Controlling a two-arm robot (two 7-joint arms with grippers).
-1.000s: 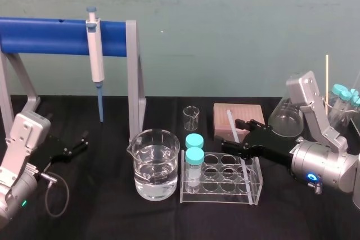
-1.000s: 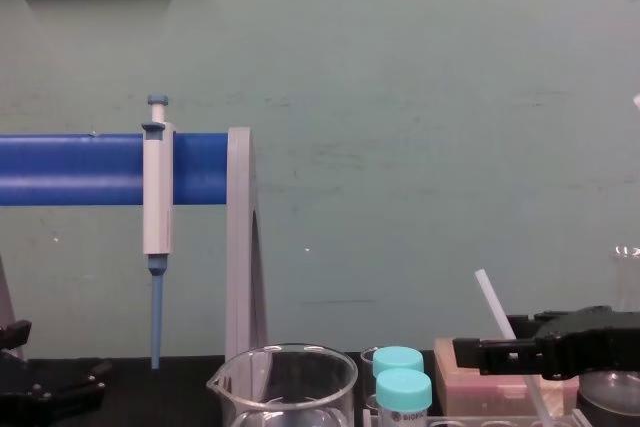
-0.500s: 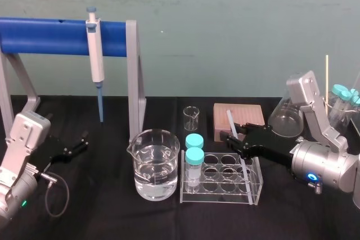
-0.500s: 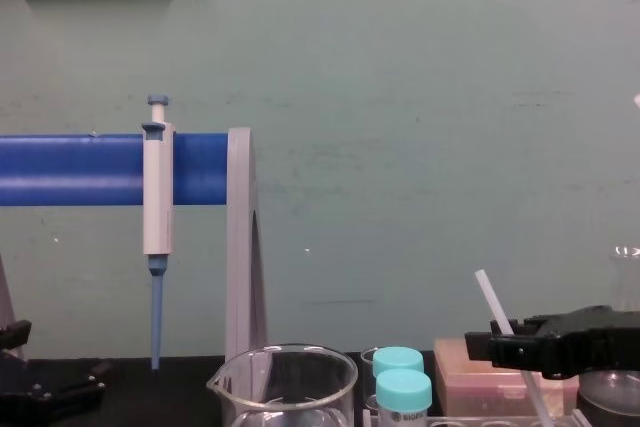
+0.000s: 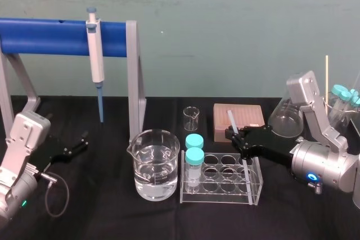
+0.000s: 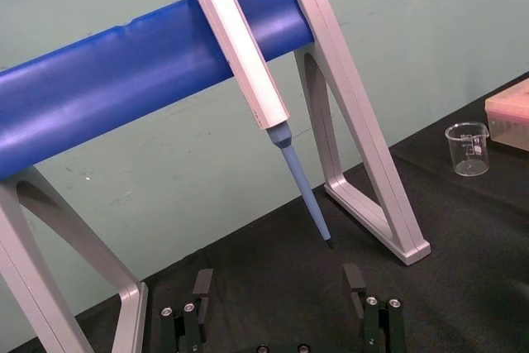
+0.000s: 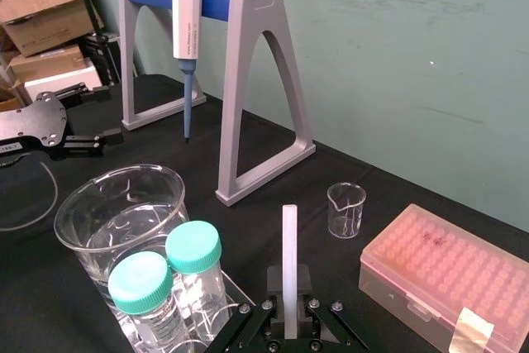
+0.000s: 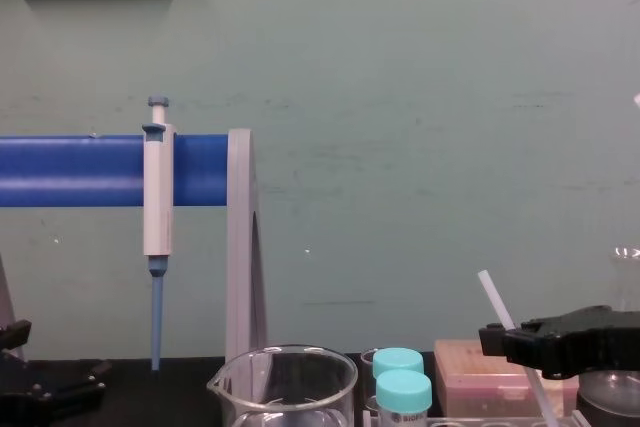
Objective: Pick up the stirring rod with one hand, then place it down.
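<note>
The stirring rod (image 5: 230,118) is a thin whitish stick leaning up out of the clear tube rack (image 5: 254,190), its top in front of the pink tip box. My right gripper (image 5: 238,137) reaches in from the right and is shut on the stirring rod. In the right wrist view the stirring rod (image 7: 289,254) stands between the closed black fingers of my right gripper (image 7: 289,321). From the chest, the stirring rod (image 8: 492,296) slants up above my right gripper (image 8: 498,339). My left gripper (image 5: 77,144) rests open at the far left, and the left wrist view shows it (image 6: 277,288) with nothing between its fingers.
A beaker of water (image 5: 156,164) stands left of the rack, which holds two teal-capped tubes (image 5: 194,155). Behind are a small beaker (image 5: 191,118), the pink tip box (image 5: 247,115) and a flask (image 5: 286,119). A pipette (image 5: 94,54) hangs on the blue-barred stand (image 5: 133,77).
The right gripper's jaws have drawn together from wide open onto the stirring rod. The left arm has not moved.
</note>
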